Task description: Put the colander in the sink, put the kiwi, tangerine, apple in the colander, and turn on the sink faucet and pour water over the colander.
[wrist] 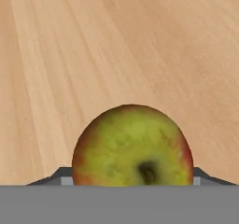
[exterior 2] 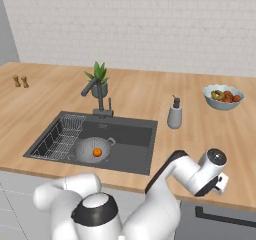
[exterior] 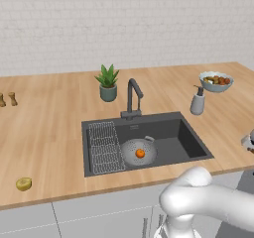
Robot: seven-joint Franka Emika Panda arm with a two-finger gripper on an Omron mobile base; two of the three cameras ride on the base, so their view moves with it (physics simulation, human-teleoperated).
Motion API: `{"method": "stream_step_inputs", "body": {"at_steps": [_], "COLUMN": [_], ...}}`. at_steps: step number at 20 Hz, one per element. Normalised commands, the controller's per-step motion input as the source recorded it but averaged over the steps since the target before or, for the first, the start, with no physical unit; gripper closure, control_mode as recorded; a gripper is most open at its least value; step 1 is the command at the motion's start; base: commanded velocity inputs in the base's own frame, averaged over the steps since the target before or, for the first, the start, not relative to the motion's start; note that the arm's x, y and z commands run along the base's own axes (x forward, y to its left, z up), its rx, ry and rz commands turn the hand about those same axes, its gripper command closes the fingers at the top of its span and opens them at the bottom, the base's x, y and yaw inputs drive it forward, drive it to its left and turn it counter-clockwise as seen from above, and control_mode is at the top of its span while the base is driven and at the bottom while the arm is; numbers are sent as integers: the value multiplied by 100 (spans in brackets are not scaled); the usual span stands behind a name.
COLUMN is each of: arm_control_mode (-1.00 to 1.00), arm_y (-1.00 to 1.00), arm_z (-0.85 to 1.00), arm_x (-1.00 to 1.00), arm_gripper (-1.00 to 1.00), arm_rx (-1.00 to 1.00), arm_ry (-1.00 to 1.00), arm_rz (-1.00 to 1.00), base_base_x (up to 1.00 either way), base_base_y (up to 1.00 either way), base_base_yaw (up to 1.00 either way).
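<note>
arm: reaching low right | gripper [wrist: 133, 183]: fingers either side, grip unclear

A white brick wall [exterior: 124, 24] runs behind a long counter [exterior: 49, 123] of pale wood with straight grain. Below the counter's front edge sit flat light grey cabinet fronts [exterior: 99, 214], split by thin seams. In the right base view a dark handle [exterior 2: 225, 216] crosses a grey front. The light is soft and even.
</note>
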Motion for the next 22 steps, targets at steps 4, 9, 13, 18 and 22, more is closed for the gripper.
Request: {"method": "stream_step_inputs", "body": {"at_steps": [4, 9, 13, 18, 22], "arm_control_mode": [-100, -100, -100, -100, -100], "arm_y": [51, 70, 71, 76, 67], "arm_z": [11, 57, 80, 82, 90], "arm_x": [-19, -27, -34, -26, -4], "arm_gripper": [100, 100, 100, 100, 100], "arm_rx": [0, 0, -1, -1, -1], "arm_ry": [-22, -24, -24, -7, 1], "arm_rz": [0, 1, 3, 9, 25], "base_base_x": [0, 0, 0, 0, 0], "base_base_y": [0, 0, 0, 0, 0], "base_base_yaw": [0, 0, 0, 0, 0]}}
